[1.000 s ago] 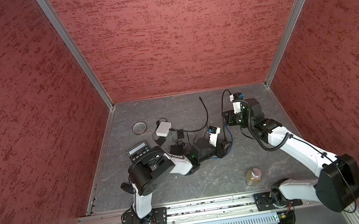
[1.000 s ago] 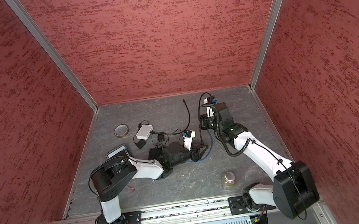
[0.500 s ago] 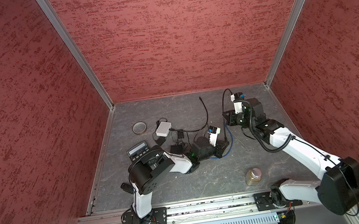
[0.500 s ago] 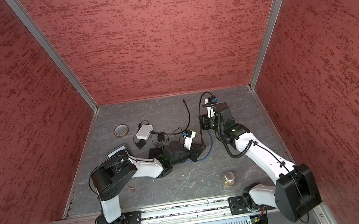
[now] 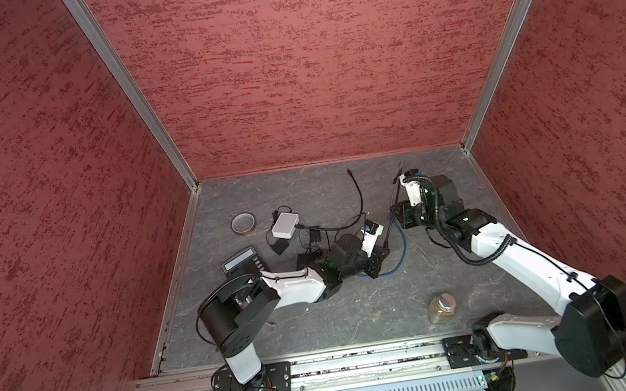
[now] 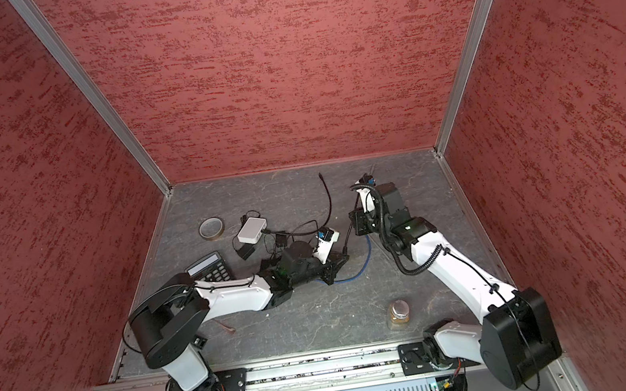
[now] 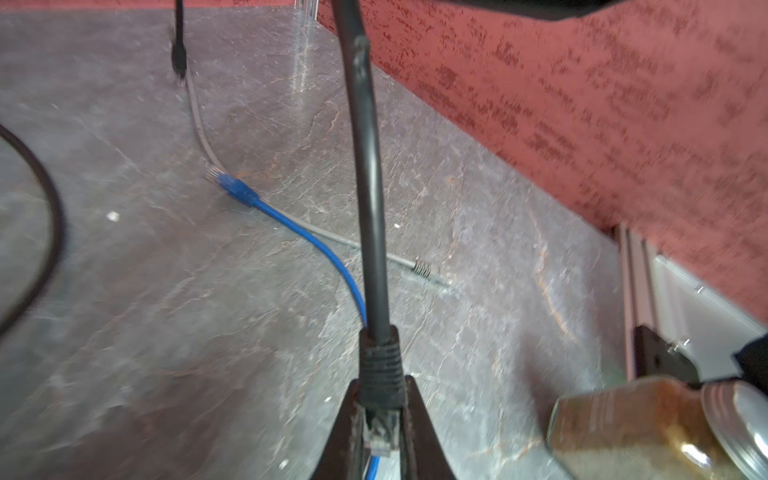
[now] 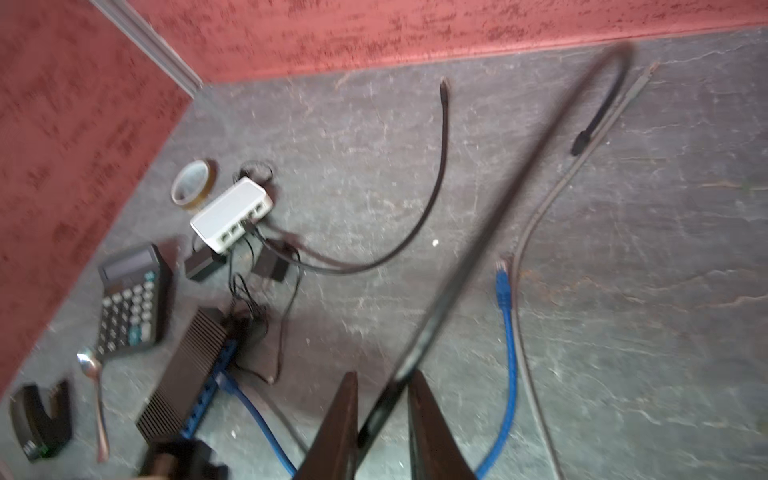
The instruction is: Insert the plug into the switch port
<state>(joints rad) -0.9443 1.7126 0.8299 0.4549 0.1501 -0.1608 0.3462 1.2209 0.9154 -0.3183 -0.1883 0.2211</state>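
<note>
Grey table (image 5: 363, 315). Toward its far left corner, white switch (image 5: 285, 225), ports in a row along one side. Near table middle, well apart from switch, left claw (image 7: 381, 390) clamped shut on plug (image 7: 380, 436): clear tip, black ribbed boot, black cable (image 7: 370, 187) leading off. Just beyond, toward far right corner, right claw (image 8: 384, 376) slightly parted, cable passing loosely between.

The tape roll (image 5: 243, 223) lies back left, with the small hub (image 5: 285, 225) just beside it on its right. The calculator (image 5: 241, 261) lies in front of them, the finned switch (image 8: 183, 374) to its right, near the middle. The jar (image 5: 441, 307) stands front right, well apart from them.
</note>
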